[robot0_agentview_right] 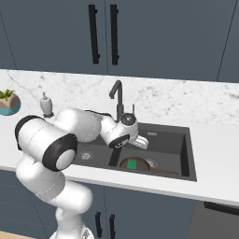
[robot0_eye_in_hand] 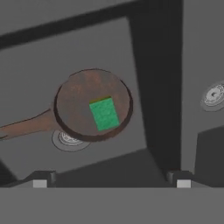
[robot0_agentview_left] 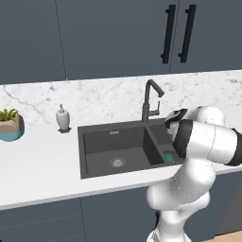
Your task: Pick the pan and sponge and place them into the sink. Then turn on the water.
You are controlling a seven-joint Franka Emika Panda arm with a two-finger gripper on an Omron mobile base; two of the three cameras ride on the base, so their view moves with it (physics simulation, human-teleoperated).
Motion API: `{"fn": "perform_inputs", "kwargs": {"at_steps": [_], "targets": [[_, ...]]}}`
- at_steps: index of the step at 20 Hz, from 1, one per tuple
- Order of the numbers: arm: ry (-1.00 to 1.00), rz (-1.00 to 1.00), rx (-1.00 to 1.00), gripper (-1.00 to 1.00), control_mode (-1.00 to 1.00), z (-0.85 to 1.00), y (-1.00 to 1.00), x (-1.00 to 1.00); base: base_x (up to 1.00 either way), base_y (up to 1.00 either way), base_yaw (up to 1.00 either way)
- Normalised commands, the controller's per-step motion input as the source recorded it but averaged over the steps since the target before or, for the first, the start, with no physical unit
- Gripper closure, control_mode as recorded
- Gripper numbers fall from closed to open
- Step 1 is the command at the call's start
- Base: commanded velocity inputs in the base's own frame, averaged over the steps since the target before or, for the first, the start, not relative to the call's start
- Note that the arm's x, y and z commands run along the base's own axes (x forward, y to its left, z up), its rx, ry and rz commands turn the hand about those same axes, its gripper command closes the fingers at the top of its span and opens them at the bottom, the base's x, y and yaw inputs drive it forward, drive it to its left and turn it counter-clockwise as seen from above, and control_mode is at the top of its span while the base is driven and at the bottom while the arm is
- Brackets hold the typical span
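Two items lie below the pincer point(robot0_eye_in_hand: 111, 183): sponge point(robot0_eye_in_hand: 104, 114) on pan point(robot0_eye_in_hand: 78, 103), in the sink point(robot0_eye_in_hand: 39, 74). Pincer jaws spread wide, empty. Pan apparently overlaps a drain point(robot0_eye_in_hand: 65, 141).

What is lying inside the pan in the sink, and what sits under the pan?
The green sponge lies flat inside the pan, right of its middle. Under the pan, a round silver drain pokes out at one edge; the rest of it and the basin floor beneath are covered.

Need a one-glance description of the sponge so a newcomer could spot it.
Start at the dark double-basin sink in the white marble counter, under the gooseneck faucet. In the right basin lies a round brown pan, partly over the drain. The sponge is the small green rectangle lying flat on the pan, the only bright green thing in the sink.
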Motion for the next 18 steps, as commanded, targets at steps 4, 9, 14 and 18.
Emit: {"fn": "perform_inputs", "kwargs": {"at_steps": [4,9,14,18], "targets": [[-0.04,0.08,0.00,-1.00,-1.00,0.97,-0.28,-0.20,0.00,0.00,0.00],[-0.04,0.07,0.00,-1.00,-1.00,0.53,-0.28,-0.80,0.00,0.00,0.00],[0.00,0.12,0.00,-1.00,-1.00,0.33,0.00,-0.61,0.00,0.00,0.00],[0.01,0.02,0.00,-1.00,-1.00,0.02,0.00,-0.04,0.00,0.00,0.00]]}}
